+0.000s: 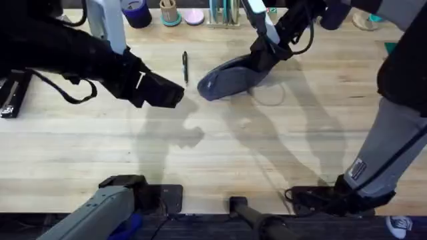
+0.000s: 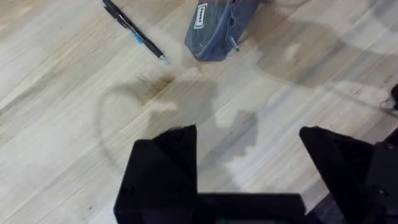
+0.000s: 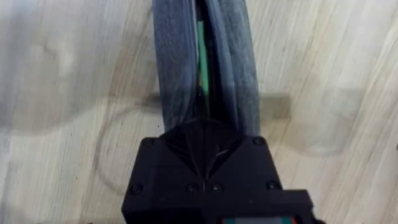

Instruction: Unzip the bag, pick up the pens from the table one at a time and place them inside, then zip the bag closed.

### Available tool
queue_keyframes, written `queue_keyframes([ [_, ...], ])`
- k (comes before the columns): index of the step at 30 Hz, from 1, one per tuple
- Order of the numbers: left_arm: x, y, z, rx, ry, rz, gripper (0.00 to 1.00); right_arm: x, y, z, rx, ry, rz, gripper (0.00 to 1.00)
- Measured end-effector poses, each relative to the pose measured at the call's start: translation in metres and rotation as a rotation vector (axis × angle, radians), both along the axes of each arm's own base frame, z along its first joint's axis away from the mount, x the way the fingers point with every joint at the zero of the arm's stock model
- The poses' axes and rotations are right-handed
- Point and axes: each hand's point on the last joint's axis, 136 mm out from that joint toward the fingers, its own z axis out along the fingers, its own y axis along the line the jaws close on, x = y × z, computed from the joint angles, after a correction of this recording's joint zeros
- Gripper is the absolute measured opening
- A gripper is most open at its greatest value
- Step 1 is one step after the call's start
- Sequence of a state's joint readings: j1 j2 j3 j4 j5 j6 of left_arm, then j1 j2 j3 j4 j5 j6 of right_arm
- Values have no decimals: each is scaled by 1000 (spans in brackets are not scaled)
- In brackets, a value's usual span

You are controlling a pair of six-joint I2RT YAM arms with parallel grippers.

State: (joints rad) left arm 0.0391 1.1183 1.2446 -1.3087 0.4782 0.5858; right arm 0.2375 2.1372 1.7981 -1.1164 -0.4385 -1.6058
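Lying on the pale wooden table (image 1: 220,153), one black pen (image 1: 185,67) sits at roughly 1 o'clock from the left gripper (image 1: 175,95) in the overhead view, near it and apart from everything else. The pen's long axis runs from 12 to 6 o'clock there. The left gripper's fingers (image 2: 163,163) are spread wide and hold nothing; the left wrist view shows bare table between them, with the pen (image 2: 135,30) and the end of the pouch (image 2: 217,28) farther off.

One grey-blue pencil pouch (image 1: 230,78) lies just beside the pen, at about 3 o'clock from it, with its long axis running from 8 to 2 o'clock. The right gripper (image 1: 265,49) is at the pouch's far end. In the right wrist view the pouch (image 3: 177,62) shows a parted zipper seam with something green inside. The right gripper (image 3: 205,127) is closed at that seam, apparently on the zipper pull or fabric; which one cannot be told.

Judgement: the left arm is the nearer one to the pen, and a grasp would need the fingers turned across the pen's axis.

Count: one pen, one pouch.
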Motion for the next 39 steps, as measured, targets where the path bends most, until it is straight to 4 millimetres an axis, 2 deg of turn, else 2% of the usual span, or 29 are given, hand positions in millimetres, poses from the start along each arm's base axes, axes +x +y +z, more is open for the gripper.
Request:
queue_keyframes([
  [7, -1, 0, 0, 0, 5, 0, 995, 0, 0, 0, -1, 0, 1, 38],
  [11, -1, 0, 0, 0, 5, 0, 995, 0, 0, 0, 0, 0, 1, 174],
  [14, -1, 0, 0, 0, 5, 0, 995, 0, 1, 0, 0, 0, 2, 332],
  [15, -1, 0, 0, 0, 5, 0, 995, 0, 1, 0, 0, -3, 5, 574],
  [19, -1, 0, 0, 0, 5, 0, 995, 1, 1, 0, 1, -13, 14, 955],
  [20, -1, 0, 0, 0, 5, 0, 995, 2, 1, -1, 1, -15, 15, 985],
  [39, -1, 0, 0, 0, 5, 0, 995, 2, 1, -1, -1, -15, 16, 996],
])
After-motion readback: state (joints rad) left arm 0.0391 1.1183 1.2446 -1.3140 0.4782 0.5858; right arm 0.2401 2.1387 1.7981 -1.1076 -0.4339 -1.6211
